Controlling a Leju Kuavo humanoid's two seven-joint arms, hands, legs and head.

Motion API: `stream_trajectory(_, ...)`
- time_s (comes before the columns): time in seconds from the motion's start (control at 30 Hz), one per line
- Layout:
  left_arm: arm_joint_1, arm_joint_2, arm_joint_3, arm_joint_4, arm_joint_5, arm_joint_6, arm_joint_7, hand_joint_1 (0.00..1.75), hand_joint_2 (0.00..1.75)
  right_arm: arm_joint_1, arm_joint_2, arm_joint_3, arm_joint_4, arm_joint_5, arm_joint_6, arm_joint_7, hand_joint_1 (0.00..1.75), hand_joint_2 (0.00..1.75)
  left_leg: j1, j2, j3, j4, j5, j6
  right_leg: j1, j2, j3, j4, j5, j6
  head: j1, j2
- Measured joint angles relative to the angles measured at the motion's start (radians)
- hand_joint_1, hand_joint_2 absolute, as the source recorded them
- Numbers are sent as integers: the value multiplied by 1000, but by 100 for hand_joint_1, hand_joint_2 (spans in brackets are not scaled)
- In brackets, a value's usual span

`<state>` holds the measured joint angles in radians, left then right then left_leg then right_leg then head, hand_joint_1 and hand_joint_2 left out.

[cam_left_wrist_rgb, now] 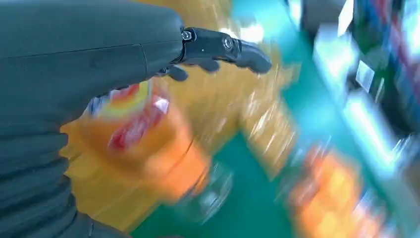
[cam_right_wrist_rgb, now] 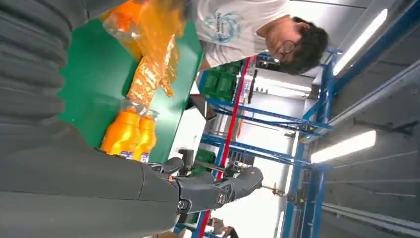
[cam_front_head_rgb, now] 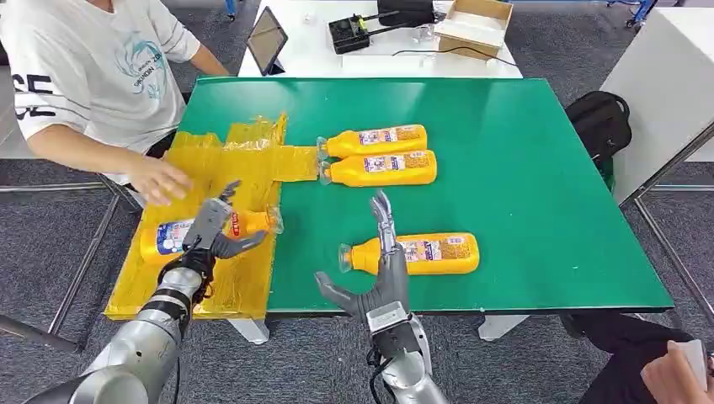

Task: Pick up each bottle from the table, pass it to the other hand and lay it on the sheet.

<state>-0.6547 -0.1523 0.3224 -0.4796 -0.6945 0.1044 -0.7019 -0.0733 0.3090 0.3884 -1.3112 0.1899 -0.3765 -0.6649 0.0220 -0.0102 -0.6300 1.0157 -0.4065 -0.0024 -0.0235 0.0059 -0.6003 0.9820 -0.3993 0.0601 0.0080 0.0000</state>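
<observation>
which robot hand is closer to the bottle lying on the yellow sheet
Left. The left hand is over the bottle on the yellow sheet; the right hand hangs off past the sheet's edge.

My left arm reaches forward from lower left, silver forearm angled up and right. Left hand (cam_front_head_rgb: 212,236) sits over bottle (cam_front_head_rgb: 206,231) on its side; fingers spread, thumb out to right, whether gripping I cannot tell. My right arm rises near vertical from bottom centre. Right hand (cam_front_head_rgb: 377,278) open, palm facing away, fingers (cam_right_wrist_rgb: 233,184) extended forward, thumb out left, holding nothing.
</observation>
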Motion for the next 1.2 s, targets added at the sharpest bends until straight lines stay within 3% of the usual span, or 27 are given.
stream_trajectory(0.1, 36, -39, -31, -139, 208, 226, 0, 0, 175, -7, 1, 0, 27, 70, -7, 0, 0, 175, 0, 0, -4, 0, 0, 0, 0, 0, -3, 0, 0, 0, 0, 0)
stream_trajectory(0.23, 66, -61, -74, -259, 246, 344, 0, 0, 175, -20, 1, 0, 62, 135, -8, 5, 0, 175, 0, -3, -5, 0, 0, 0, 0, -2, -4, 0, 0, 1, 0, 0)
stream_trajectory(0.37, 145, -79, -167, -426, 292, 577, 0, 0, 175, -62, -5, -4, 156, 321, -40, 95, 0, 175, 0, 1, -6, 0, -1, 0, 0, 0, -6, 0, 0, 1, -1, 0)
stream_trajectory(0.57, 303, -114, -240, -668, 345, 594, 0, 0, 175, -132, -64, -56, 249, 422, -52, 207, 0, 175, -1, 0, -9, 0, -1, 0, 0, 0, -8, -1, 0, 1, 0, 0)
stream_trajectory(0.87, 464, -122, -307, -830, 446, 594, 0, 0, 175, -162, -159, -158, 305, 539, -18, 322, 0, 175, 0, 0, -9, 0, -2, 0, 0, 0, -9, -1, 0, 1, 0, 0)
stream_trajectory(1.2, 515, -122, -344, -848, 451, 594, 0, 0, 175, -162, -204, -213, 338, 582, 77, 381, 0, 175, 0, 0, -9, 0, -2, 0, 0, 0, -9, -1, 0, 1, 0, 0)
